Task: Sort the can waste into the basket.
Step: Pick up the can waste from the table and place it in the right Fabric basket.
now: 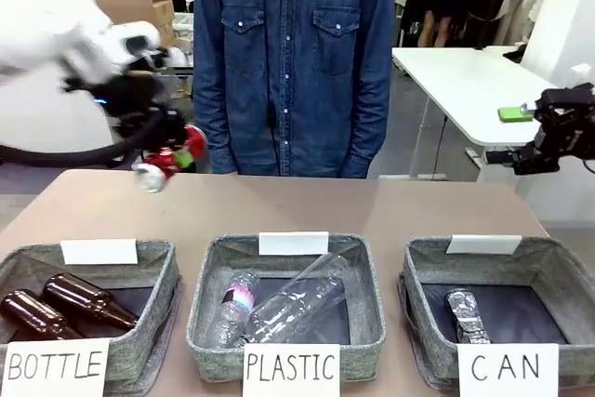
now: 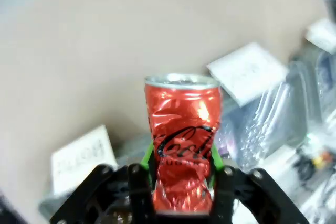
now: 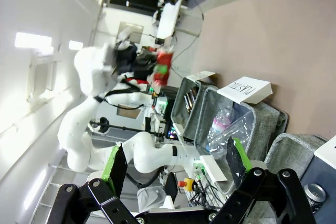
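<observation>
- Brown tabletop (image 1: 307, 206) spans the front view, with a person in a denim shirt (image 1: 293, 53) standing at its far edge and a white table (image 1: 465, 81) behind to the right.
- Left arm (image 1: 56, 16) reaches in from the upper left, held above the far left part of the tabletop.
- Three grey fabric baskets line the near edge: the one signed "BOTTLE" (image 1: 153, 318) on the left, the one signed "PLASTIC" (image 1: 367, 323) in the middle, and the basket signed "CAN" (image 1: 558, 271) on the right.
- Clear plastic bottles (image 1: 279, 309) lie in the middle basket, brown glass bottles (image 1: 60, 304) in the left one.
- Right gripper (image 1: 493, 157) hangs at the right edge, above and behind the "CAN" basket; its jaws stand wide apart with nothing between them (seen plainly in the right wrist view (image 3: 176, 163)).
- Left gripper (image 1: 177, 151) has its jaws closed on the red can (image 1: 172, 160), held in the air over the far left of the tabletop; in the left wrist view the green pads (image 2: 214, 156) press both sides of the dented red can (image 2: 184, 140).
- Grey-black can (image 1: 467, 315) lies on the dark lining inside the "CAN" basket.
</observation>
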Controlling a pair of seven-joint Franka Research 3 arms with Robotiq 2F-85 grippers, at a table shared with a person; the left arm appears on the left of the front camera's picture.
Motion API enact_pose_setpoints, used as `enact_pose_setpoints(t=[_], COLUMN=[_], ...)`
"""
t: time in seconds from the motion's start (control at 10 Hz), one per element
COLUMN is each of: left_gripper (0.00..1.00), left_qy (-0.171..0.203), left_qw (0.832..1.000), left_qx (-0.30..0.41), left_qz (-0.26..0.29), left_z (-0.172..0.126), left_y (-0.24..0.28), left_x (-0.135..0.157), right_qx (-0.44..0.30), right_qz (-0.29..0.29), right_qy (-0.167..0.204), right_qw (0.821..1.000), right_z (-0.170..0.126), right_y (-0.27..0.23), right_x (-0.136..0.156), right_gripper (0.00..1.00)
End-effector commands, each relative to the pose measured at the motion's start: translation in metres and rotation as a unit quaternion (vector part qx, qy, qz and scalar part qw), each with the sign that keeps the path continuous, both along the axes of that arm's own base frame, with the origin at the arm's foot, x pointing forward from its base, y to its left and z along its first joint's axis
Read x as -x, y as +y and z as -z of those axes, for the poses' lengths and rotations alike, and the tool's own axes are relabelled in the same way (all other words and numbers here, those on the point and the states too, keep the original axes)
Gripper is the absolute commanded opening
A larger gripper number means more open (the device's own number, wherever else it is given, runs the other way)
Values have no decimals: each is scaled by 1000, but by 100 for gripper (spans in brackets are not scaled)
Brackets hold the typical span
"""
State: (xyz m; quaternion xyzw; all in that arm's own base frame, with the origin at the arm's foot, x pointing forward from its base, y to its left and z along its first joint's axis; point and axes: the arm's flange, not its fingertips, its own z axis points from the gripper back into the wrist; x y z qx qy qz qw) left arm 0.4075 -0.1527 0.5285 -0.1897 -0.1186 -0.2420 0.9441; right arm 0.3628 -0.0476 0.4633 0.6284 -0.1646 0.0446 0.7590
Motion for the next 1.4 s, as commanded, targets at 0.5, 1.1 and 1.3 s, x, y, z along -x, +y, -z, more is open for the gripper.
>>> enact_pose_setpoints(t=[0.5,1.1,1.3], left_gripper=[5,5,39], left_qy=[-68,-55,-49], left_qw=[861,927,913], left_qx=[96,31,22], left_qz=[494,369,404], left_z=[-3,-7,8], left_y=[-1,2,-45], left_x=[146,165,155], right_qx=[1,0,19], right_qz=[-6,0,3], right_qy=[-8,0,9], right_qw=[1000,1000,1000], right_z=[0,0,-18], right_y=[-1,0,-20], right_x=[0,0,-9], right_gripper=[100,100,100])
